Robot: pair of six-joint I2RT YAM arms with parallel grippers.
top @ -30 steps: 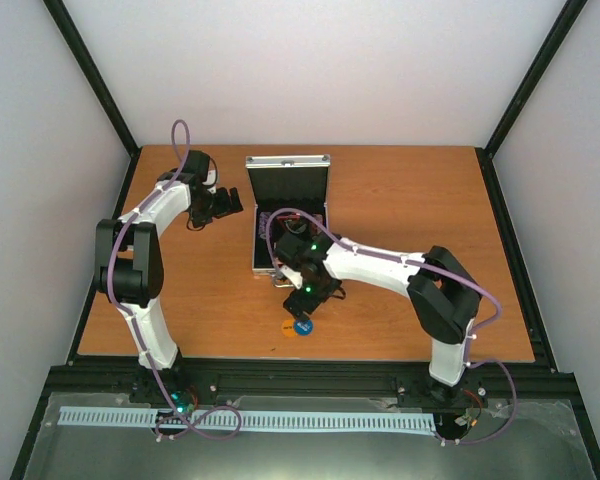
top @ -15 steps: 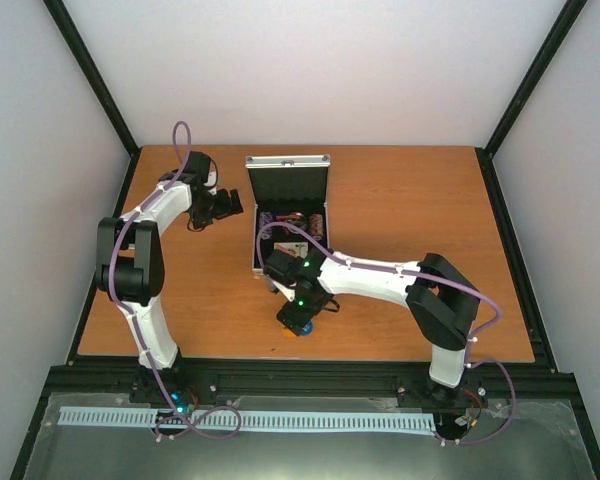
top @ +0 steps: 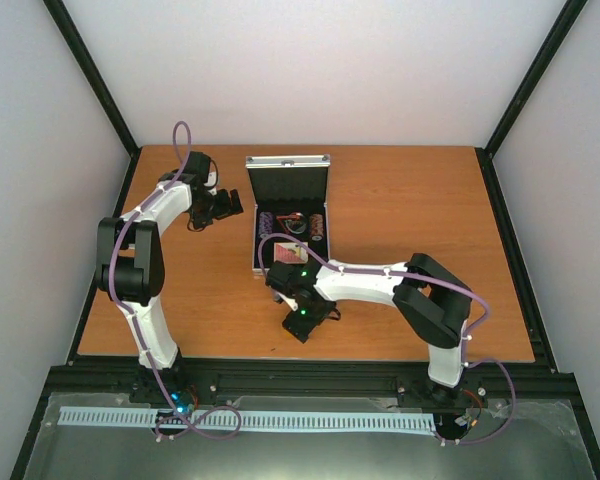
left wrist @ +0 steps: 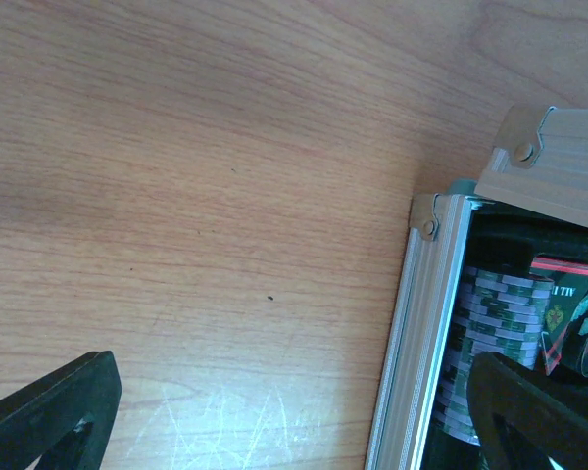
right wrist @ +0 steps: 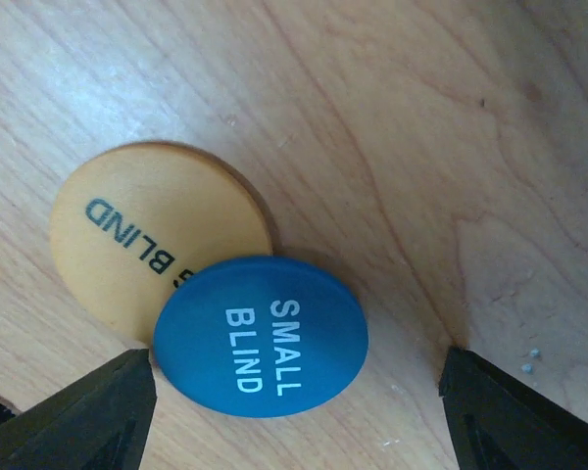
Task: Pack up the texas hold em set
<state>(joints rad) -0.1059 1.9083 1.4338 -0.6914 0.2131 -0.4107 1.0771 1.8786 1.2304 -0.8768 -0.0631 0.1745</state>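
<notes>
- Right pincer (right wrist: 299, 360): I read it as open, its two dark fingers spread wide and pointing down at the tabletop (right wrist: 421, 147).
- Blue disc (right wrist: 262, 338), marked "SMALL BLIND": it lies flat between those fingers, close beside the finger at the wrist view's left and well apart from the other. I cannot tell whether the near finger touches it.
- Orange disc (right wrist: 147, 235): it lies flat, its near edge tucked under the blue disc, mostly beyond the finger gap.
- Silver case (top: 288, 178): it stands open just beyond the right pincer, lid raised at the far side.
- Left pincer (left wrist: 294, 392): it is open and holds nothing, hanging over bare wood beside the case's left wall.
- Chip stack (left wrist: 490, 333): it lies on its side along that wall, with the red card deck (left wrist: 563, 294) beside it.
</notes>
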